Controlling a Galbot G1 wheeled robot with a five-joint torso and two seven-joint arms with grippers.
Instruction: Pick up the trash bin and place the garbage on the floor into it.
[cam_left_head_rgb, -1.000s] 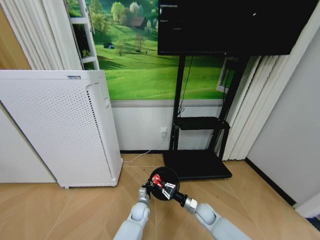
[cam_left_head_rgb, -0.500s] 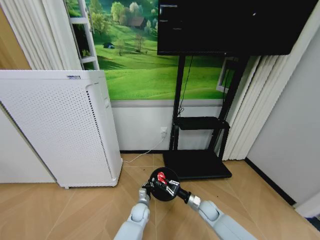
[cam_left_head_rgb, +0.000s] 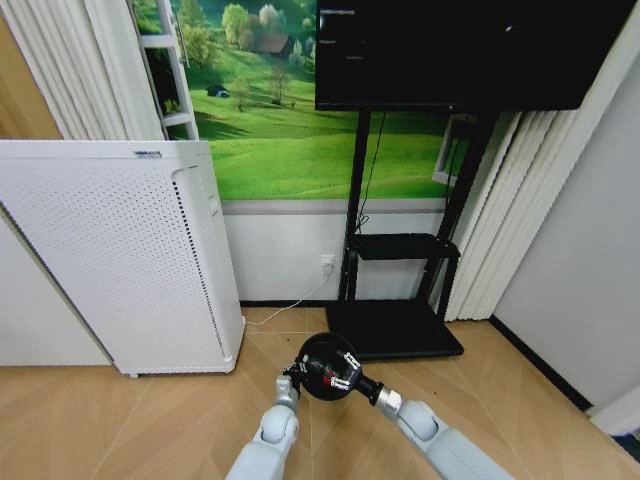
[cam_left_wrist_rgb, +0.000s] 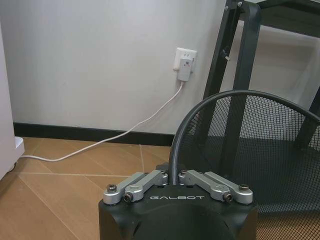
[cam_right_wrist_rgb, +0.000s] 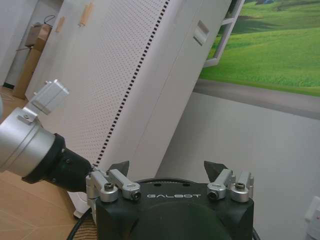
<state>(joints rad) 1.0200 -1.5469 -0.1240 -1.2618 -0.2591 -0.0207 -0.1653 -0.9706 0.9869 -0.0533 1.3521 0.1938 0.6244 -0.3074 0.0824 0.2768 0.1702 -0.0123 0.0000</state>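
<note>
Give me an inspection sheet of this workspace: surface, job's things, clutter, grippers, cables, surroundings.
Surface: floor, tan herringbone parquet.
Job's things: trash bin, black wire mesh, held up in front of the robot; a red scrap shows inside it.
Clutter: no loose litter seen on the floor.
Grippers: left gripper shut on the trash bin's rim; right gripper open, over the bin's mouth.
Cables: white cord runs from a wall outlet along the floor; a black cable hangs behind the TV stand.
Surroundings: white perforated appliance on the robot's left, television above the stand, meadow mural on the wall.
</note>
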